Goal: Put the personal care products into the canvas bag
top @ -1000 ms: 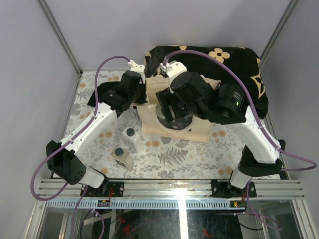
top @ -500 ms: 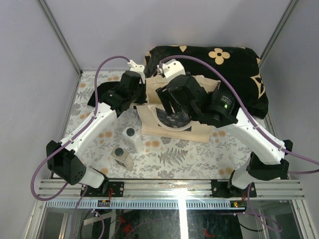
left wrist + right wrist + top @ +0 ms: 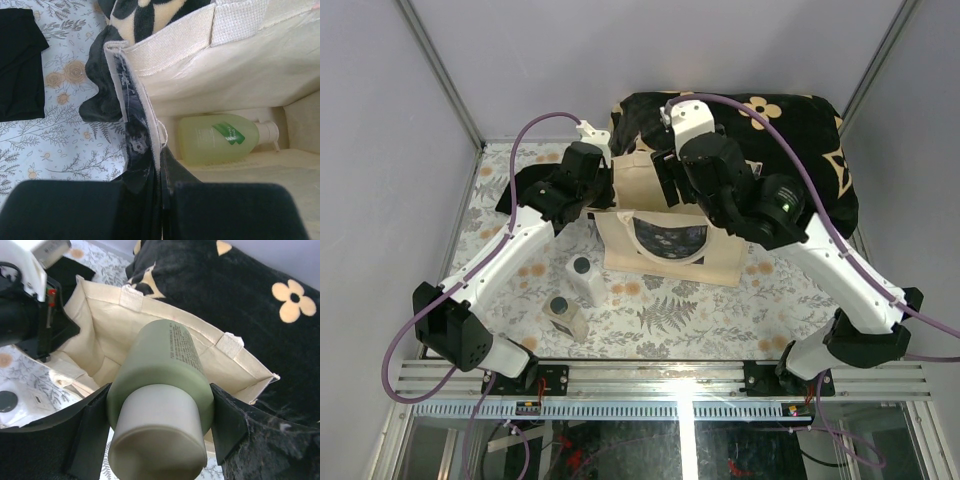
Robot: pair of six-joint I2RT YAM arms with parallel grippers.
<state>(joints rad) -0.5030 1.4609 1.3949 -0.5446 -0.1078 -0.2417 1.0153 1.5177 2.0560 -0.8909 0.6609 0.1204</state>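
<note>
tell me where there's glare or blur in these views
top external: white glare streak on the front rail; left wrist: the left gripper pinching the canvas bag is a dark blur, the bottle inside sharp; right wrist: the held bottle has a soft-looking cap, the cushion crisp

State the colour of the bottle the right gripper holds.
Pale green bottle, beige cap; right wrist view.

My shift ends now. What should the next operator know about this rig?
Left gripper: shut on the rim of the beige canvas bag, holding it open.
Right gripper: shut on a pale green bottle with beige cap, at the bag's mouth.
Done: another pale green bottle lies inside the bag.
Left: release the held bottle, then bag the white dark-capped bottle and the squat clear-tan bottle, both on the table.
</note>
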